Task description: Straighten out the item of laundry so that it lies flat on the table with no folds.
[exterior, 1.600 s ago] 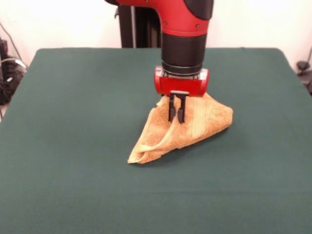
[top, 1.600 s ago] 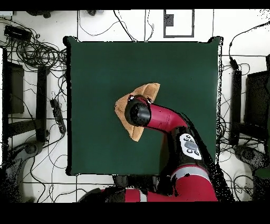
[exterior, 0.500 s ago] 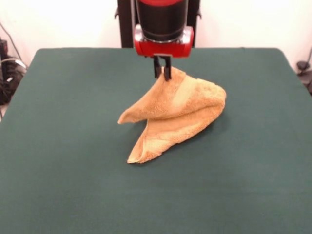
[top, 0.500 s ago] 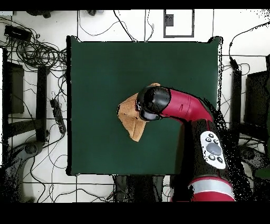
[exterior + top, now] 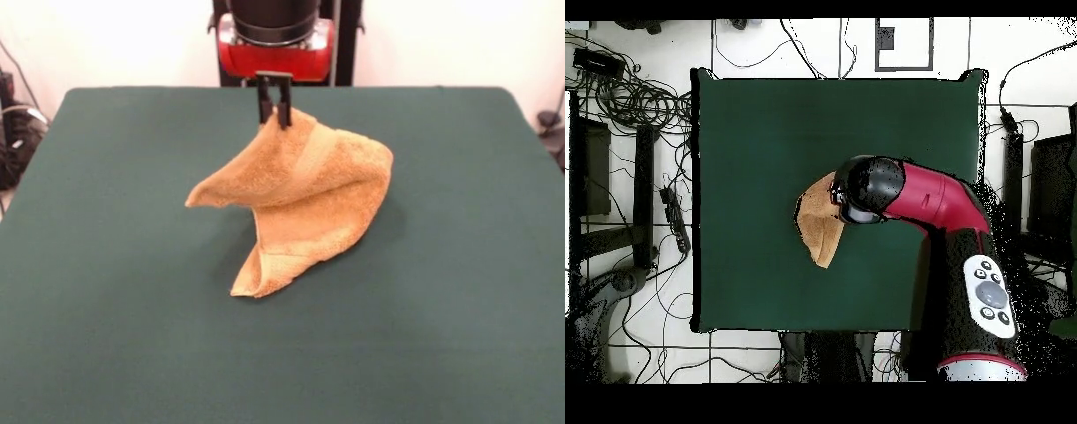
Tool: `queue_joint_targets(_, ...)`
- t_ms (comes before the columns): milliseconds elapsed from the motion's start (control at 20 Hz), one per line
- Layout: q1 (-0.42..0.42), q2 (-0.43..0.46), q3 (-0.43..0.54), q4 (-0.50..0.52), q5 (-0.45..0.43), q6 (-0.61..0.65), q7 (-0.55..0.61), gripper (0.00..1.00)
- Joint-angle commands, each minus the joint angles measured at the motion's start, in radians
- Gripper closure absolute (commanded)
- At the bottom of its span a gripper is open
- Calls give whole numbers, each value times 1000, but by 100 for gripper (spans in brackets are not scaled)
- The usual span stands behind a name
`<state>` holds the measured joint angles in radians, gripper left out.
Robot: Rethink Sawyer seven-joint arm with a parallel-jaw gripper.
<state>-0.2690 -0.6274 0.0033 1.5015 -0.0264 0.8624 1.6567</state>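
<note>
The orange-tan towel (image 5: pixel 305 199) is lifted by one corner and hangs in a folded, tent-like drape; its lower part rests on the dark green table (image 5: pixel 106 291) near the middle. My gripper (image 5: pixel 274 117) is shut on the towel's top corner, just below the red and black arm. In the overhead view the arm covers the gripper, and only part of the towel (image 5: pixel 817 225) shows to the left of the arm head, on the table (image 5: pixel 755 140).
Cables and dark equipment (image 5: pixel 625 100) lie on the floor around the table in the overhead view. The robot's pedestal (image 5: pixel 282 44) stands at the table's far side in the front view.
The gripper has risen and moved a little to the left in the front view, pulling the towel's held corner higher. More of the towel has come off the table.
</note>
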Motion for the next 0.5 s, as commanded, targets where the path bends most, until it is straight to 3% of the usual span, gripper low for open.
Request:
queue_joint_targets(50,-43,54,136,-4,-48,56,-119,100)
queue_joint_targets(300,-47,30,138,0,-79,59,-108,100)
queue_joint_targets(500,-55,7,132,-53,-114,123,-127,100)
